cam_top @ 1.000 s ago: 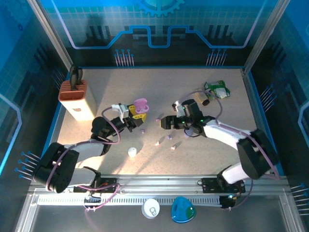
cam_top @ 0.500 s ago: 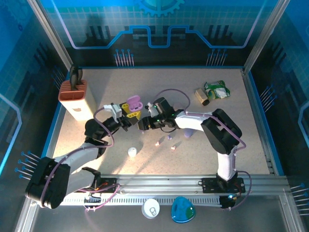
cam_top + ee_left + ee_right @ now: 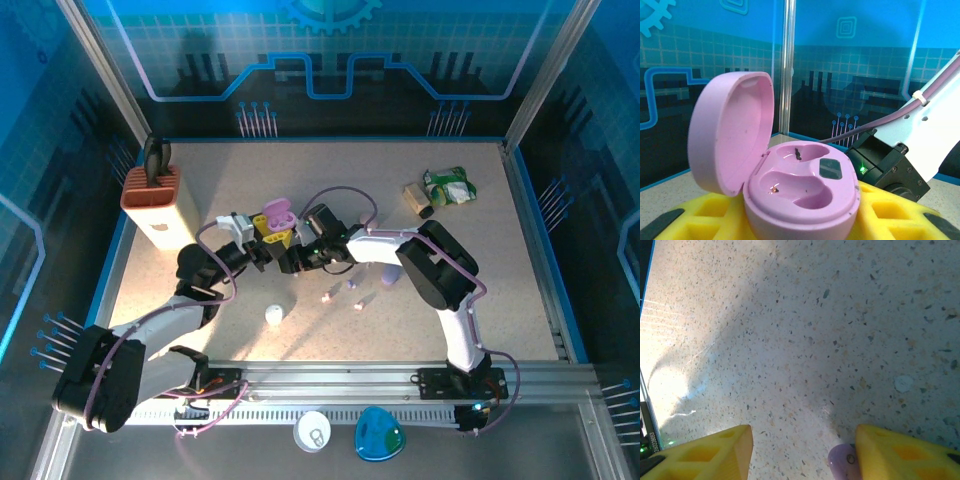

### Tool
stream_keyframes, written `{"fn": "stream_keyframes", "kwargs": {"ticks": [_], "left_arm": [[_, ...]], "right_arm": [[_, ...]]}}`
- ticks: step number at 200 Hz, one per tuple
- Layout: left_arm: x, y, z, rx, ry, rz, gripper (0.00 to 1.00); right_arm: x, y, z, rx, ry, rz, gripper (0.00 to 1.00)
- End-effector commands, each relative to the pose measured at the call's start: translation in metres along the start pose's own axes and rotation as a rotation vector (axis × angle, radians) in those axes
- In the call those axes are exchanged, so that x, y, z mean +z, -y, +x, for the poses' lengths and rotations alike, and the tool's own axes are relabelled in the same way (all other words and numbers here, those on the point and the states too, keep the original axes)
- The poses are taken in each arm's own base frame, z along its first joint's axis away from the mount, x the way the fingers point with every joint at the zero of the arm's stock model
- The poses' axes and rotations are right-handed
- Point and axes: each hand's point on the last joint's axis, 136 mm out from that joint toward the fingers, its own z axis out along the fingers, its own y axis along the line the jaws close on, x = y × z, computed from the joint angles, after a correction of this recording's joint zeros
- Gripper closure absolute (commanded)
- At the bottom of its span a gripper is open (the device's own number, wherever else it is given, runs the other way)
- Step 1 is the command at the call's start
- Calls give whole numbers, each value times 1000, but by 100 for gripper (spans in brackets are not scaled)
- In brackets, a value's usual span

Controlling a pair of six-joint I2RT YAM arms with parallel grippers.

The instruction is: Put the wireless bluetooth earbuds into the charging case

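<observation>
the tiny lilac plastic earbud (image 3: 842, 463) lies on the speckled worktop (image 3: 840, 315), just beside one yellow finger of our right end effector (image 3: 804, 441), whose jaws are spread wide. we judge the earbud light, stiff and slippery, so we would pinch across its stubby body. just left, our left end effector (image 3: 273, 236) clamps the open lilac pebble-shaped charging case (image 3: 802, 187), both wells empty.

Overhead from behind, left wrist close, level, right wrist close, facing down onto tabletop (image 3: 840, 315)
</observation>
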Motion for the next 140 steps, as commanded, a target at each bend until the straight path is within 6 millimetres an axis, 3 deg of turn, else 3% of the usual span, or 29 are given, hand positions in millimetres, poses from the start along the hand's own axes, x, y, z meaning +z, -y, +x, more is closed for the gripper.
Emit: {"fn": "stream_keyframes", "kwargs": {"ticks": [1,60,140], "left_arm": [[-1,-2,-9,31,20,-8,59],[1,-3,-10,26,21,-4,59],[3,-4,-11,22,24,1,59]], "right_arm": [[7,-2,14,-1,-58,-13,46],[2,-8,17,12,-60,-42,58],[1,2,29,16,-91,1,60]]}}
